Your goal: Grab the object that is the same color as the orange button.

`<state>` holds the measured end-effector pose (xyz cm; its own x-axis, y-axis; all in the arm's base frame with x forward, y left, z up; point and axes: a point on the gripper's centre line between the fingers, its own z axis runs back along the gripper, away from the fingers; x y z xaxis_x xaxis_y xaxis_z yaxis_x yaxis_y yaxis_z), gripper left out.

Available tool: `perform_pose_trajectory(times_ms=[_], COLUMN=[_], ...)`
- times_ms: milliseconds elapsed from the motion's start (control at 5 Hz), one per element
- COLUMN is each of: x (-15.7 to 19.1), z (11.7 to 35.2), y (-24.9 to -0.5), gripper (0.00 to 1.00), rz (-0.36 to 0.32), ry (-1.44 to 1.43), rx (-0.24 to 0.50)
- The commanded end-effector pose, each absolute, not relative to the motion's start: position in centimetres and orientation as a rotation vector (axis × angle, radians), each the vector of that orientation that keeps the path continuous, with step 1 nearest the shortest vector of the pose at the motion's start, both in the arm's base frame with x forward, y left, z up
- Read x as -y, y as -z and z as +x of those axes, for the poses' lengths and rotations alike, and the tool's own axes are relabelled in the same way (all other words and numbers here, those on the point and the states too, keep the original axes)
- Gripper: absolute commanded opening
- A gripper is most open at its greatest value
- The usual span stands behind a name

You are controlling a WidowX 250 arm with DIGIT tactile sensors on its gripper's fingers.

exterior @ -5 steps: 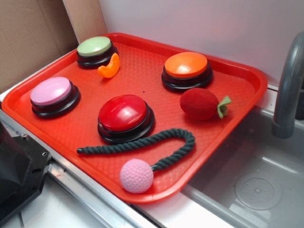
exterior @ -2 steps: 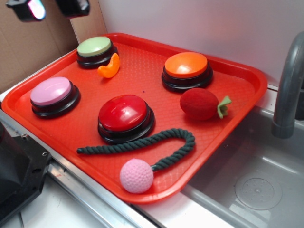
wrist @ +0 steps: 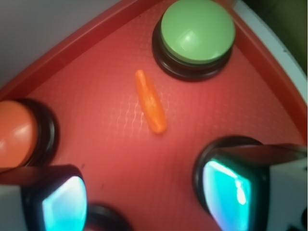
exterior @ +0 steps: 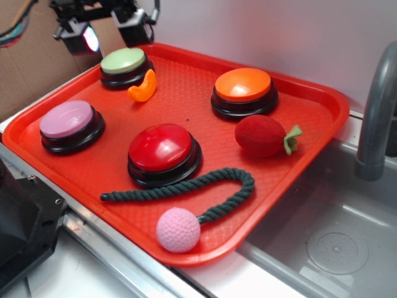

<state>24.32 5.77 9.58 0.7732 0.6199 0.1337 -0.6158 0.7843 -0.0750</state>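
Your gripper (exterior: 104, 30) hangs with fingers spread, holding nothing. The orange slice (exterior: 143, 87) stands on edge on the tray (exterior: 322, 105), just beside the green button (exterior: 125, 66) — likely light, stiff, slick — pinch across its thin middle.

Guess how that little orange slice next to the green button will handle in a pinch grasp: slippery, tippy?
The orange slice looks glossy, so probably slick between the fingers. In the wrist view it shows as a thin sliver, seemingly standing on edge; a nudge may well tip it flat. It looks rigid and light, so the open gripper could easily push it.
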Motion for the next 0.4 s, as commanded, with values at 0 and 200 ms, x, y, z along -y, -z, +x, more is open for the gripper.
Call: perform_pose_trajectory(times_ms=[0,200], x=[-8.1,-8.4], z=[26.8,27.3], y=[-5.7,-4.1], gripper=[1.00,1.00], rz=[-0.008,0.013], ry=[-0.718,-0.735], rx=[0.188,0.172])
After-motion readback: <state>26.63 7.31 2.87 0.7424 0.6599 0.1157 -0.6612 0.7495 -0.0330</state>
